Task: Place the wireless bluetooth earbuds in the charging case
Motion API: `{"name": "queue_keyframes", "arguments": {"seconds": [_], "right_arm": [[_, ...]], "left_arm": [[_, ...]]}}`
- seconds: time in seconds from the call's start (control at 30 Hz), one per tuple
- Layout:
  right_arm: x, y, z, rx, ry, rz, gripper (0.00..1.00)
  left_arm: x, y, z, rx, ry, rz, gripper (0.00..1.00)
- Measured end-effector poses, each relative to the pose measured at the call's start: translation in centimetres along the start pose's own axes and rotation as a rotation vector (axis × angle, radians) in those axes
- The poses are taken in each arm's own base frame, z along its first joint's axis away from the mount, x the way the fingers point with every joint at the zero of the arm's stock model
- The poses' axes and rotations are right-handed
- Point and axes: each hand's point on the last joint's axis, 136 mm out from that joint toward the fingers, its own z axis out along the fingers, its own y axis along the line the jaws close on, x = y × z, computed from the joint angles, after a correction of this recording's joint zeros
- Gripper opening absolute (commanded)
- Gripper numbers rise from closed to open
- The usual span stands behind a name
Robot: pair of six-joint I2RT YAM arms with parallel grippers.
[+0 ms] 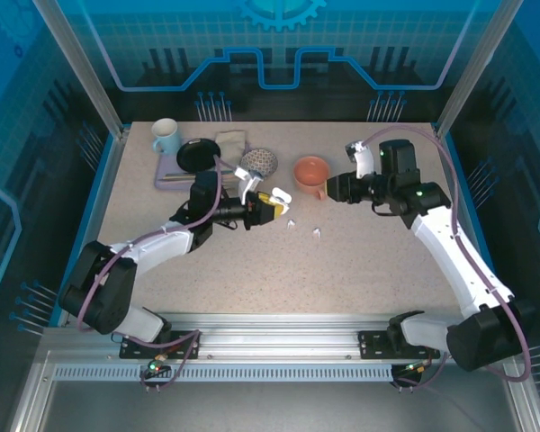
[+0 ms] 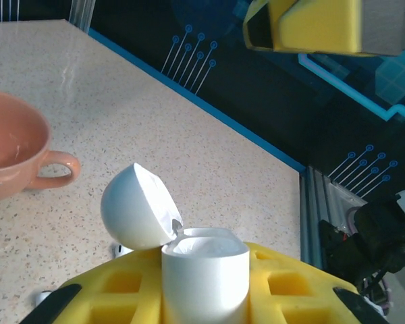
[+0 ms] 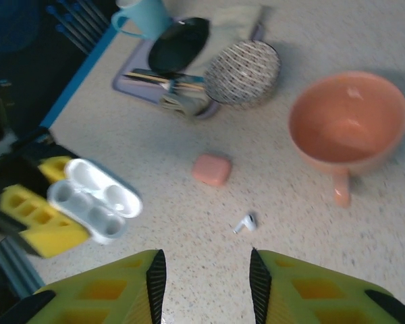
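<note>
My left gripper point(image 1: 268, 209) is shut on the white charging case point(image 2: 206, 277), which it holds upright with the lid point(image 2: 135, 209) swung open. In the right wrist view the open case point(image 3: 94, 202) shows two empty wells between the yellow fingers point(image 3: 37, 223). Two white earbuds lie on the table, one point(image 1: 292, 222) just right of the case and one point(image 1: 317, 233) a little farther right. My right gripper point(image 3: 206, 283) hovers open with nothing between its fingers, and one white earbud point(image 3: 246, 222) lies just ahead of them. A closed salmon-pink case point(image 3: 211, 169) sits beyond it.
An orange cup point(image 1: 310, 170) stands just left of my right gripper point(image 1: 331, 189). At the back left, a lilac tray point(image 1: 165, 176) holds a blue mug point(image 1: 166, 137), a black plate point(image 1: 196, 155) and cutlery. A patterned bowl point(image 1: 259, 162) is beside it.
</note>
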Motion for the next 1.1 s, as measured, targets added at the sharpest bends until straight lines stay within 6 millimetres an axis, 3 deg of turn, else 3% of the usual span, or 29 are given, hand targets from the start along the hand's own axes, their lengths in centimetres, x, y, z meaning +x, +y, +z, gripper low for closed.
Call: {"name": "queue_keyframes", "arguments": {"seconds": [0.2,0.47,0.7,0.9,1.1], "right_arm": [[4.5,-3.9,2.0,0.145,0.078,0.18,0.4],[7.4,-6.6,4.4,0.294,0.153,0.296,0.41],[8.0,-7.4,5.3,0.362,0.178,0.327,0.41],[8.1,-7.4,6.1,0.401,0.196,0.318,0.41],[7.2,-6.5,5.4,0.37,0.17,0.296,0.41]], "left_arm": [[-1.7,-1.3,0.2,0.065,-0.133,0.113,0.0],[-2.5,-4.1,1.1,0.197,-0.231,0.18,0.0],[-1.5,-6.9,2.2,0.307,-0.22,0.211,0.0],[-1.1,-7.0,2.3,0.326,-0.21,0.216,0.0],[-0.9,-6.9,2.4,0.327,-0.2,0.208,0.0]]}}
